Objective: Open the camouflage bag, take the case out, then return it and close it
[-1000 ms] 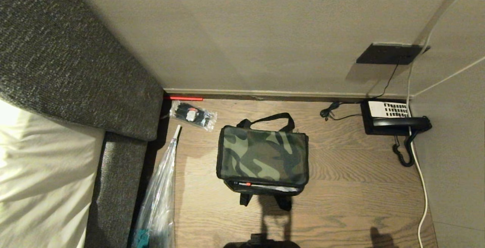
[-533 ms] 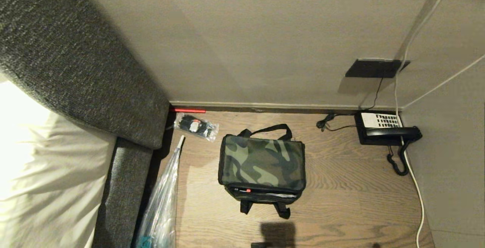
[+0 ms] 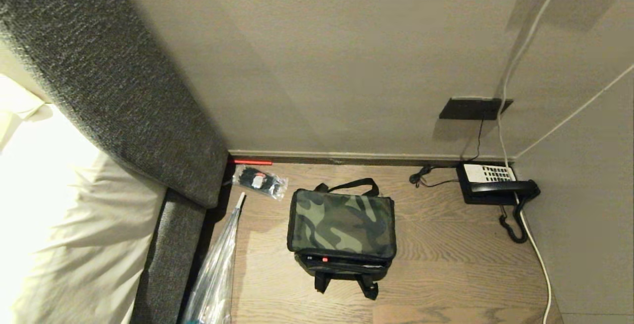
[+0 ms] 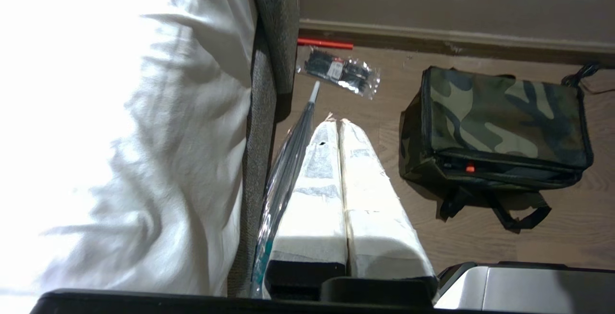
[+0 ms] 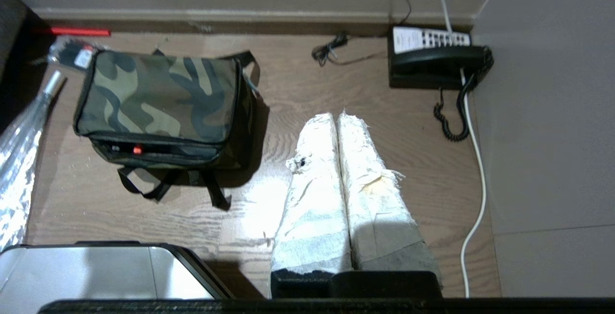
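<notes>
The left claw (image 4: 339, 124) hangs above the wooden floor (image 3: 446, 244) with its two white-wrapped fingers (image 4: 317, 179) pressed together, clenched on nothing; it is beside the bed (image 4: 120, 136) and well apart from the camouflage bag (image 4: 499, 122). The right claw (image 5: 337, 118) is also clenched and empty, its fingers (image 5: 365, 189) side by side above the floor, between the bag and the black telephone (image 5: 435, 62). The camouflage bag (image 3: 342, 225) stands on the floor near the wall, its lid down, one black handle (image 3: 346, 185) toward the wall and straps (image 3: 369, 288) lying on the near side; the case cannot be seen. To the left of the bag lies a long clear plastic sleeve (image 3: 218, 274) along the bed frame; a small clear packet (image 3: 260, 181) lies near the wall corner; a white cable (image 3: 537, 264) runs along the right wall past the telephone (image 3: 490, 185).
</notes>
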